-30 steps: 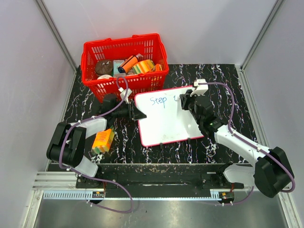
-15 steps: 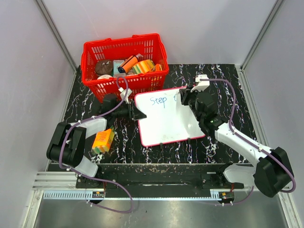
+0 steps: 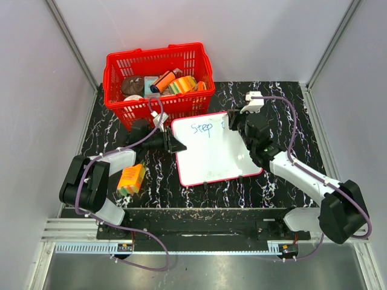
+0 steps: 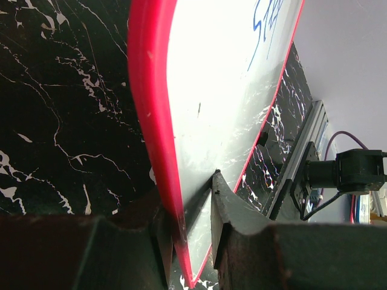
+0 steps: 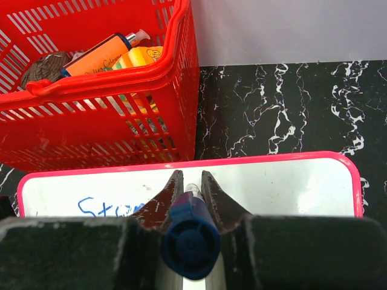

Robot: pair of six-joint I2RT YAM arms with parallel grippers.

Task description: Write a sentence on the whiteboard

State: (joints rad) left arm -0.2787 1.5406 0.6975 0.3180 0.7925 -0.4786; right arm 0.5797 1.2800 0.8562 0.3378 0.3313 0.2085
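L gripper (image 4: pixel 190 193) clamps 1 whiteboard (image 3: pixel 211 158) edge; R gripper (image 5: pixel 187 180) grips 1 blue marker (image 5: pixel 190 243).

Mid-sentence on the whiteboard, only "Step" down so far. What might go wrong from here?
The left gripper pinches the whiteboard only by its edge frame, so marker pressure from the right gripper might pivot or slip the board. The red basket stands right behind the board's far edge; the right gripper could bump it while writing the top line.
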